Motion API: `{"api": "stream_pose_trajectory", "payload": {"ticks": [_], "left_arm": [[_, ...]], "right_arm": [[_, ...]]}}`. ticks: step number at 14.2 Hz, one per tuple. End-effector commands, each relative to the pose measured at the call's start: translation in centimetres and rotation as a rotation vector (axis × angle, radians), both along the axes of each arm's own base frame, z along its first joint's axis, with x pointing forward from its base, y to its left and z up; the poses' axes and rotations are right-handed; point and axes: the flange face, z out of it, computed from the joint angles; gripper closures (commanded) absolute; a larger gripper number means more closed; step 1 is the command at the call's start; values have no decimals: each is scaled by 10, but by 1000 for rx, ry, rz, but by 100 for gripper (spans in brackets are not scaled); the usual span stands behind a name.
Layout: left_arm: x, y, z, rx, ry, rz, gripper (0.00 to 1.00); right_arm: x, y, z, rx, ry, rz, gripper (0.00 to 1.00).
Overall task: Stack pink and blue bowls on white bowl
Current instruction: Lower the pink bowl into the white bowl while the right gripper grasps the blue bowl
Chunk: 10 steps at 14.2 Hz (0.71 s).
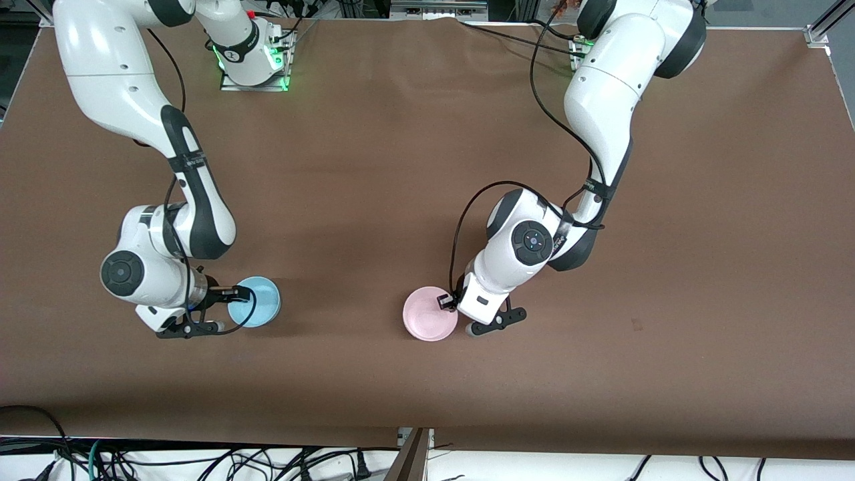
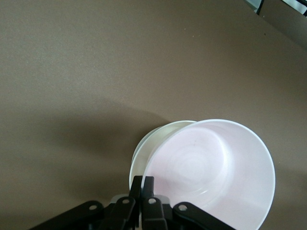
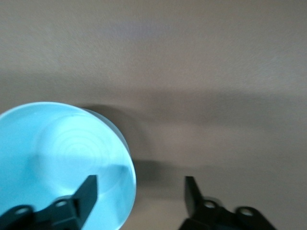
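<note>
The pale pink bowl point(image 1: 429, 314) is pinched at its rim by my left gripper point(image 1: 446, 302), whose fingers point(image 2: 142, 179) are shut on it. In the left wrist view the pink bowl point(image 2: 211, 167) lies offset over the white bowl point(image 2: 144, 146), which shows only as a crescent beneath it. The white bowl is hidden in the front view. The light blue bowl point(image 1: 257, 302) sits toward the right arm's end of the table. My right gripper point(image 1: 235, 292) is open point(image 3: 140, 184) and straddles the blue bowl's point(image 3: 57, 158) rim, one finger over the inside and one outside.
The brown table point(image 1: 427, 153) carries nothing else around the bowls. Cables hang below its edge nearest the front camera point(image 1: 200, 461).
</note>
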Motion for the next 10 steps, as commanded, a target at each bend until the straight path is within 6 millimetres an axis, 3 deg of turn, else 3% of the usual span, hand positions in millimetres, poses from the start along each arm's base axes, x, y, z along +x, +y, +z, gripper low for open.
{"api": "stream_pose_trajectory", "payload": {"ticks": [1, 3, 5, 7, 9, 10], "left_arm": [[3, -3, -1, 40, -20, -3, 100], [2, -3, -3, 44, -15, -4, 100], [1, -3, -7, 46, -11, -5, 100], [1, -3, -12, 46, 2, 18, 100], [-2, -7, -14, 45, 9, 32, 100], [-2, -7, -15, 45, 13, 41, 93]], "right_arm": [[4, 8, -1, 26, 1, 4, 78], [7, 10, 5, 51, 1, -23, 100], [9, 15, 17, 89, 34, -47, 100], [17, 26, 45, 114, 71, -102, 100], [18, 55, 70, 107, 94, -160, 100], [15, 69, 81, 102, 110, -202, 100]]}}
